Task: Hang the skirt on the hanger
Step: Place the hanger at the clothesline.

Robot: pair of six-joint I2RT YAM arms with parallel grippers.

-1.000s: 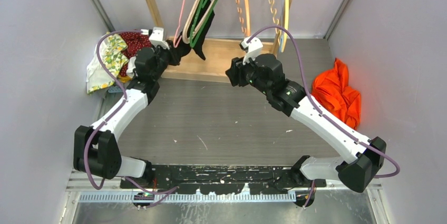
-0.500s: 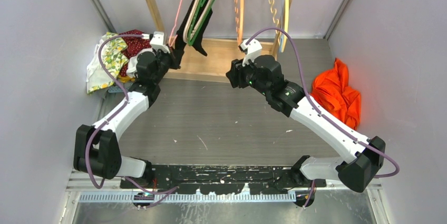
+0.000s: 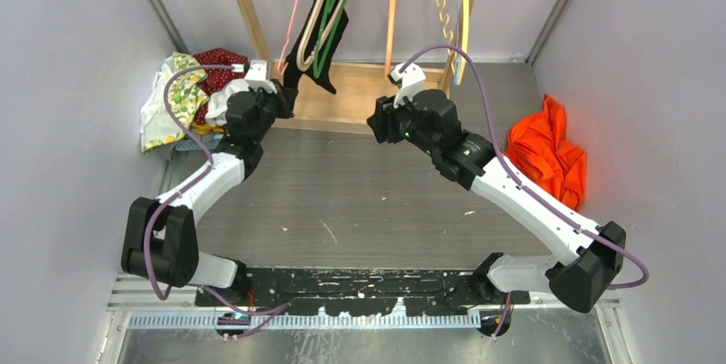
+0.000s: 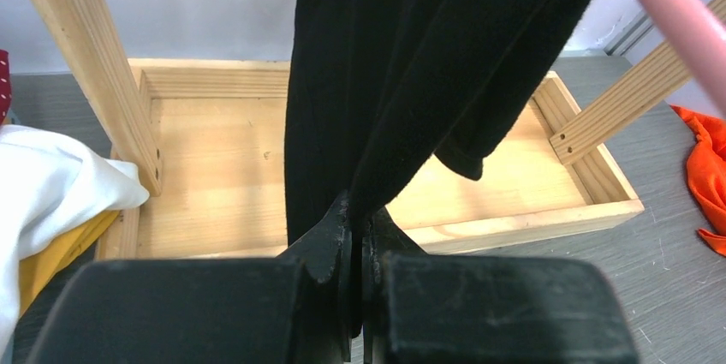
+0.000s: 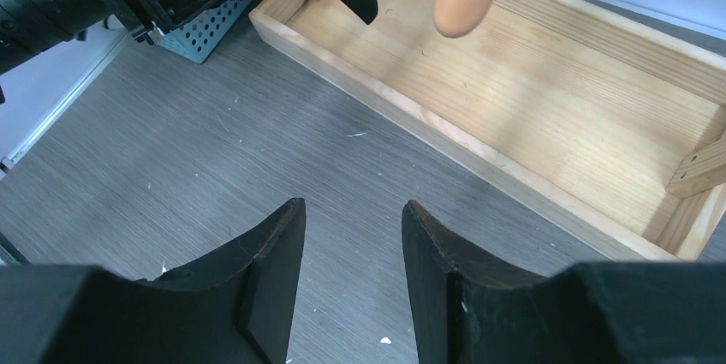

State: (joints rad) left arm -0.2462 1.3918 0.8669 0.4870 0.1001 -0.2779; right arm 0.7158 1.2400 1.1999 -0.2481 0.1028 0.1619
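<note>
Your left gripper (image 4: 358,240) stays clenched on the skirt (image 4: 411,64); it now hangs straighter at 12 o'clock, seemingly seated on the hanger (image 3: 332,13). Right gripper (image 5: 353,244) gapes empty.

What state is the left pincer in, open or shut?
Shut on the black skirt: in the left wrist view, the left pincer has its jaws pressed together on the hanging fabric.
</note>
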